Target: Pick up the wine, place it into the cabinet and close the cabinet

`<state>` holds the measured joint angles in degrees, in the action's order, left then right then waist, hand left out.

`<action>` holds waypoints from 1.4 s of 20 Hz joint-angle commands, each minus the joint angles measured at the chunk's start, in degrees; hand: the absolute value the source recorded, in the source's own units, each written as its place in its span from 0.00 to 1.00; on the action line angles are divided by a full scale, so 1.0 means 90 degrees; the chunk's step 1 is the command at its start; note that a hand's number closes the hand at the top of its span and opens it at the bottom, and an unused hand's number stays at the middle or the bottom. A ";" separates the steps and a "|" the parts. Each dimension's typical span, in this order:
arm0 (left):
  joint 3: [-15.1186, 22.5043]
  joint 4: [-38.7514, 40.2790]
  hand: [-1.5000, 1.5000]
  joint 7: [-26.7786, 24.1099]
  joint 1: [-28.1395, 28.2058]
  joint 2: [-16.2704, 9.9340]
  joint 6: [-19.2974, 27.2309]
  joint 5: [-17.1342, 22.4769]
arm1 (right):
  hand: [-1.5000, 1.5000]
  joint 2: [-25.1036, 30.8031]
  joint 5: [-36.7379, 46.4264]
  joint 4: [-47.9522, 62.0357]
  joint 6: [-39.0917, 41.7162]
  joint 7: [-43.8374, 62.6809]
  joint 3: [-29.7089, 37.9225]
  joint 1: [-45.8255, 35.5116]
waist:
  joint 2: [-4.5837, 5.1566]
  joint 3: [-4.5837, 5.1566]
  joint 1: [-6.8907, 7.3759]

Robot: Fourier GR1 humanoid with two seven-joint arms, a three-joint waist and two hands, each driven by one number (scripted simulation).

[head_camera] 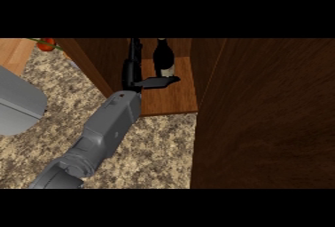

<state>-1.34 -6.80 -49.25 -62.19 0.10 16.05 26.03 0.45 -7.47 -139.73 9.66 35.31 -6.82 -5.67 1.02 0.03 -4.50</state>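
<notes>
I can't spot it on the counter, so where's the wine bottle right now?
In the head view the wine bottle stands upright on the cabinet shelf, top centre, just right of the hand reaching in, with the open door to its right.

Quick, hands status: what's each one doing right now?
Left hand: open, fingers straight, thumb out toward the wine bottle standing in the cabinet; holding nothing.
Right hand: not in view.

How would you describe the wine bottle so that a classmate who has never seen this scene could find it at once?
Start at the dark wooden cabinet on the speckled counter and look into its open compartment. On the lighter wooden shelf stands the wine bottle. It is the only bottle there: dark, with a pale band low down, right beside the black hand.
</notes>
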 commanded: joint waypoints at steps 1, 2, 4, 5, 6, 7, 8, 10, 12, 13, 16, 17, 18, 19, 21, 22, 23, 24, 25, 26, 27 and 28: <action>-0.0049 -0.0044 0.00 -0.0205 0.0423 -0.0010 -0.0272 0.0265 | 0.00 0.0065 -0.0283 -0.0446 -0.0029 0.0242 0.0104 0.0122 | -0.0038 0.0003 0.0105; -0.0011 -0.0126 0.00 -0.0106 0.0377 -0.0010 -0.0264 0.0294 | 0.00 0.0039 -0.0404 -0.0068 0.0134 -0.0302 0.0352 0.0367 | -0.0052 -0.0004 0.0176; 0.0180 -0.0181 0.00 -0.0140 0.0451 -0.0010 -0.0210 0.0601 | 0.00 0.0001 -0.0267 -0.0166 -0.0083 0.0247 0.0062 -0.0214 | -0.0069 0.0003 0.0058; 0.0229 -0.0155 0.00 -0.0224 0.0604 -0.0010 -0.0351 0.0579 | 0.00 -0.0047 -0.0232 -0.0301 -0.0157 0.0083 0.0108 0.0088 | -0.0058 0.0001 0.0070; 0.0352 -0.0263 0.00 -0.0145 0.0659 -0.0010 -0.0331 0.0712 | 0.00 -0.0047 -0.0059 -0.0527 -0.0194 0.0216 -0.0266 0.0176 | -0.0096 0.0003 0.0063; 0.0461 -0.0282 0.00 -0.0222 0.0869 -0.0011 -0.0464 0.0681 | 0.00 -0.0048 0.0063 -0.0310 -0.0150 -0.0065 -0.0352 0.0373 | -0.0091 0.0001 0.0126; 0.0623 -0.0440 0.00 -0.0200 0.0827 -0.0010 -0.0291 0.0929 | 0.00 -0.0008 -0.0176 -0.0150 -0.0071 0.0034 -0.0069 0.0052 | -0.0084 0.0001 0.0035; 0.0929 -0.0747 0.00 0.0150 0.0745 -0.0011 -0.0136 0.1099 | 0.00 -0.0049 0.0066 -0.0299 -0.0259 0.0199 -0.0222 -0.0054 | -0.0107 0.0001 0.0131; 0.1226 -0.0934 0.00 -0.0100 0.1215 -0.0011 -0.0140 0.1348 | 0.00 -0.0018 -0.0110 -0.0237 -0.0106 -0.0053 -0.0160 0.0300 | -0.0095 -0.0001 0.0063; 0.1440 -0.1205 0.00 -0.0148 0.1443 -0.0011 -0.0140 0.1384 | 0.00 -0.0049 0.0165 -0.0402 -0.0307 0.0172 -0.0234 0.0172 | -0.0123 0.0001 0.0155; 0.2235 -0.2090 0.00 0.0147 0.2073 -0.0011 0.0181 0.1802 | 0.00 0.0052 -0.0017 -0.0353 -0.0342 0.0344 0.0010 -0.0052 | -0.0161 -0.0001 0.0221; 0.2572 -0.2565 0.00 0.0530 0.1910 -0.0011 0.0536 0.1959 | 0.00 0.0228 -0.0341 -0.0189 -0.0066 -0.0034 0.0434 0.0194 | -0.0146 -0.0008 0.0255; 0.2647 -0.2780 0.00 0.0546 0.1978 -0.0011 0.0720 0.1864 | 0.00 0.0130 -0.0060 -0.0562 -0.0362 0.0484 0.0137 0.0008 | -0.0140 -0.0003 0.0358; 0.3005 -0.3188 0.00 0.0486 0.2226 -0.0011 0.1126 0.2015 | 0.00 -0.0017 0.0050 -0.0385 -0.0248 -0.0109 0.0045 0.0343 | -0.0151 -0.0006 0.0339; 0.3660 -0.3875 0.00 0.0648 0.2623 -0.0011 0.1600 0.2343 | 0.00 -0.0008 -0.0085 -0.0395 -0.0120 -0.0211 0.0004 0.0595 | -0.0144 -0.0007 0.0311; 0.3730 -0.4224 0.00 0.0676 0.2778 -0.0011 0.1845 0.2164 | 0.00 0.0140 -0.0164 -0.0773 -0.0297 0.0398 0.0137 0.0257 | -0.0163 -0.0004 0.0410; 0.4080 -0.4772 0.00 0.0811 0.2950 -0.0011 0.2160 0.2304 | 0.00 0.0104 0.0092 -0.0578 -0.0244 0.0150 0.0015 0.0379 | -0.0169 -0.0005 0.0416; 0.4079 -0.4803 0.00 0.0505 0.3252 -0.0011 0.2146 0.2080 | 0.00 0.0046 0.0024 -0.0058 -0.0175 -0.0345 0.0230 0.0387 | -0.0137 -0.0006 0.0467; 0.4365 -0.5213 0.00 0.0652 0.3327 -0.0011 0.2490 0.2036 | 0.00 0.0144 -0.0156 -0.0228 -0.0213 -0.0098 0.0389 0.0179 | -0.0145 -0.0006 0.0478; 0.4411 -0.5334 0.00 0.0627 0.3609 -0.0011 0.2543 0.1982 | 0.00 0.0121 -0.0014 -0.0963 -0.0285 0.0260 0.0089 0.0561 | -0.0159 -0.0005 0.0465; 0.4438 -0.5620 0.00 0.0928 0.3357 -0.0011 0.2761 0.1937 | 0.00 0.0143 -0.0083 -0.0856 -0.0370 0.0468 0.0102 0.0289 | -0.0146 -0.0004 0.0473; 0.4439 -0.5856 0.00 0.0778 0.3856 -0.0011 0.2612 0.1580 | 0.00 -0.0043 0.0527 -0.0530 -0.0547 0.0065 -0.0343 0.0302 | -0.0149 -0.0004 0.0538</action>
<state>35.07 -51.03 -42.94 -33.30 -0.01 35.62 43.30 1.03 -5.78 -140.74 6.82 35.04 -6.65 -3.75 -0.32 -0.02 -0.50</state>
